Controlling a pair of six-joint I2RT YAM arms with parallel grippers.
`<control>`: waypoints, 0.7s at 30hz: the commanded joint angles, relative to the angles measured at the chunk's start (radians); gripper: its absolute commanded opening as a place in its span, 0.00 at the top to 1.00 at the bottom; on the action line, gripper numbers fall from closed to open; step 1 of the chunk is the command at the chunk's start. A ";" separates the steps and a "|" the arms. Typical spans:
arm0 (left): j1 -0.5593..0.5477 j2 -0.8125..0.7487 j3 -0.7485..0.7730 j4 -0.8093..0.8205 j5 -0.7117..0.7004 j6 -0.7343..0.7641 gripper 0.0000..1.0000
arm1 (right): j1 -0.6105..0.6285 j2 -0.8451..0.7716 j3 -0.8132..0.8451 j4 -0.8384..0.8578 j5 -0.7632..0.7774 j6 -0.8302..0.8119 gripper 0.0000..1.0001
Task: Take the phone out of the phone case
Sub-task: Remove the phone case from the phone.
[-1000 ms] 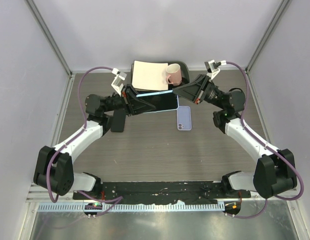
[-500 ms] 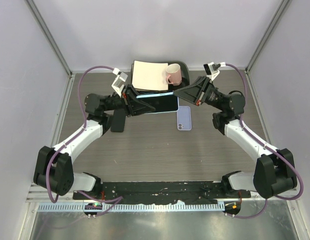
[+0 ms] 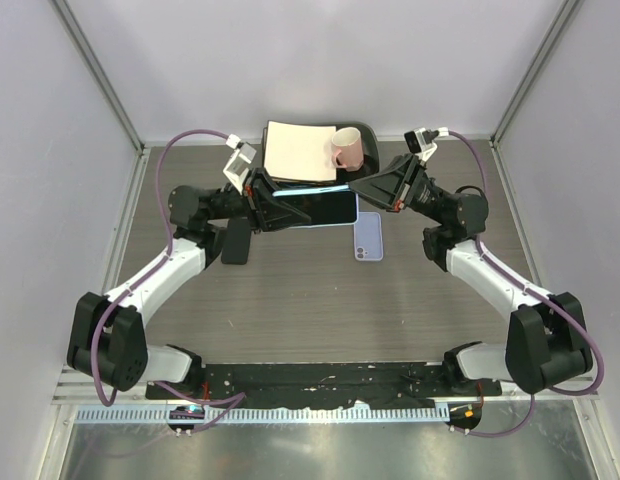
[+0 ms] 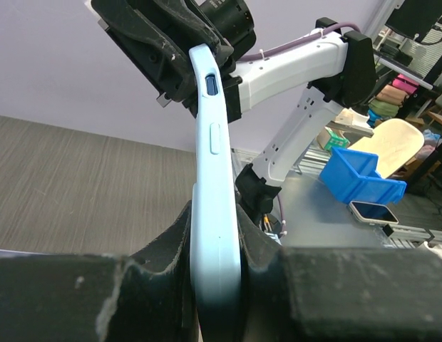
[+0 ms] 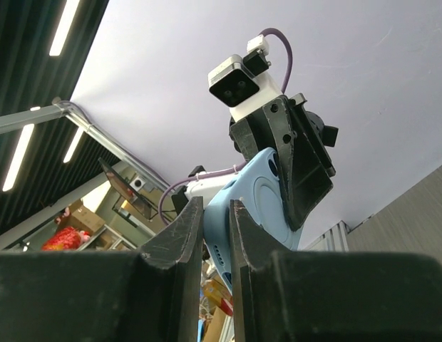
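The phone case (image 4: pixel 215 214) is smooth, matte pale blue with rounded edges and raised side buttons. It is held in the air above the back of the counter (image 3: pixel 290 300), between the two arms. The top view shows the phone (image 3: pixel 325 208) seated in it as a dark glossy face inside the blue rim.

The left gripper (image 4: pixel 215 239) has its rough black fingers (image 4: pixel 164 249) pinching one end of the case. The right gripper (image 5: pixel 215 214) has its fingers (image 5: pixel 182 235) pinching the opposite corner, away from the round camera cutout.

The counter is grey-brown with a wood grain. A flat lilac slab with rounded corners (image 3: pixel 368 238) lies on it just below the held case; I cannot tell whether it is a phone or a cover. At the back sits a black tray (image 3: pixel 370 133) holding a pale beige square sheet (image 3: pixel 298 150) and a glossy pink mug (image 3: pixel 346 149).
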 commanded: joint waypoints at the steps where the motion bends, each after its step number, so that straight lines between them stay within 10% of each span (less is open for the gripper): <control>1: -0.069 -0.018 0.056 0.109 0.175 0.037 1.00 | 0.011 0.035 0.002 0.006 0.104 0.075 0.99; 13: -0.091 -0.005 0.069 0.119 0.192 0.027 1.00 | 0.016 0.069 -0.006 -0.051 0.128 0.023 0.99; 21: -0.095 -0.010 0.065 0.160 0.157 -0.031 1.00 | 0.017 0.044 0.032 -0.371 0.102 -0.345 0.99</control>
